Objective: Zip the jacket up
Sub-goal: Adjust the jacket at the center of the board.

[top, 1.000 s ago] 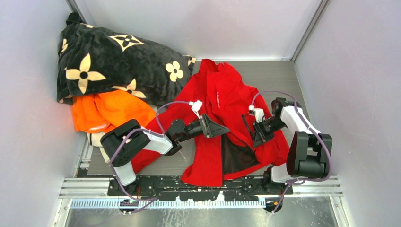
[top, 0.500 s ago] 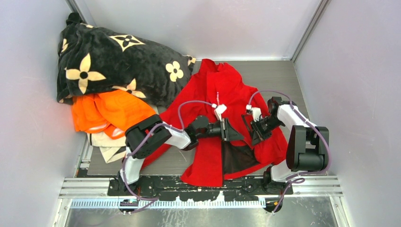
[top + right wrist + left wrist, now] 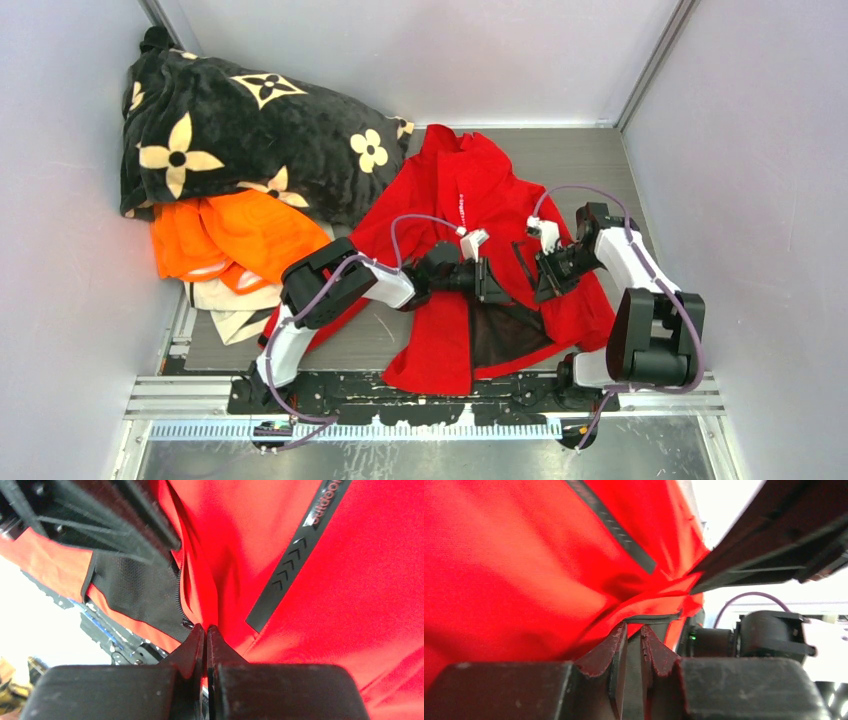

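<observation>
Red jacket (image 3: 455,200) lies spread on the grey surface (image 3: 580,160), collar toward the far wall. The front is open at the hem, showing dark lining (image 3: 500,335).

Left claw (image 3: 492,282) is at the jacket's own left front edge, mid-height. In the wrist view it is nearly shut (image 3: 634,630), with the jacket's dark edge strip running into the narrow gap, so it is pinching the jacket (image 3: 524,570). A dark pocket zip (image 3: 611,527) sits above.

Right claw (image 3: 540,280) is just along the same panel's edge. Its fingers are pressed together (image 3: 205,630) on a fold of red jacket fabric (image 3: 375,580). Zipper teeth (image 3: 179,592) and mesh lining (image 3: 135,595) are just to its left, and a dark logo strip (image 3: 295,565) is to its right. The claws are near each other, not touching.

A black flower-print blanket (image 3: 230,130) and an orange garment (image 3: 235,235) are at far left, apart from both claws.
</observation>
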`<state>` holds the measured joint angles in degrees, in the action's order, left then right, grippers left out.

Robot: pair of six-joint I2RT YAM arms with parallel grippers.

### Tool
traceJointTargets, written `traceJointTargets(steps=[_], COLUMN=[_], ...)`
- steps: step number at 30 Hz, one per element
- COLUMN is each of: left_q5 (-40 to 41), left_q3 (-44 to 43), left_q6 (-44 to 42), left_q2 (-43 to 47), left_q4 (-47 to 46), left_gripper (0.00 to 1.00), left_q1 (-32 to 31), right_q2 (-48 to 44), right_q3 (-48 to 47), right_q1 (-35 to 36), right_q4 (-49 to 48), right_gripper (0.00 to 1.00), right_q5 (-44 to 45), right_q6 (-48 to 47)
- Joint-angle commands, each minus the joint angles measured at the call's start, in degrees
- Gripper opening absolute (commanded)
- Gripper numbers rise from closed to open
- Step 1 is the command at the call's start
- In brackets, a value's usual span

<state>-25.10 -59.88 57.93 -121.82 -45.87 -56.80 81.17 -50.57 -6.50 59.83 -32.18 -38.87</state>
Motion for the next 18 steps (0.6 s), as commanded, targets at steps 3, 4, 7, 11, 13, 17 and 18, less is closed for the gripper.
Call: traceJointTargets(steps=[3, 4, 7, 11, 13, 17, 18], left_q5=[2.3, 2.2, 1.8, 1.3, 0.7, -0.3, -0.4], left_q3=[-6.6, -8.3, -10.2, -9.4, -8.3, -5.7, -5.1], left_q6=[-6.5, -7.3, -8.1, -8.7, -9.3, -10.7, -11.0], left_q2=[-3.0, -3.4, -4.2, -3.1, -1.6, 2.5, 3.5], left_q4=[12.3, 13.9, 15.5, 15.2, 15.2, 16.0, 16.2], left_gripper=[0.17, 0.17, 0.17, 0.18, 0.18, 0.21, 0.22], left_q1=[2.5, 2.5, 3.1, 3.6, 3.7, 3.7, 3.6], right_q2=[-6.4, -6.6, -5.1, -0.9, 0.2, 0.1, 0.1], right_q3=[1.1, 1.3, 1.4, 0.6, 0.2, 0.2, 0.2], right_q1=[-1.1, -1.1, -1.1, -1.1, -1.1, -1.1, -1.1], right_q4=[-4.6, -5.2, -5.1, -2.4, -0.8, 1.5, 1.6], right_gripper=[0.02, 0.02, 0.02, 0.04, 0.09, 0.19, 0.19], right_q5=[1.9, 2.1, 2.4, 3.0, 2.4, 0.5, 0.3], right_q6=[2.9, 3.3, 3.1, 0.8, -0.4, -2.9, -3.2])
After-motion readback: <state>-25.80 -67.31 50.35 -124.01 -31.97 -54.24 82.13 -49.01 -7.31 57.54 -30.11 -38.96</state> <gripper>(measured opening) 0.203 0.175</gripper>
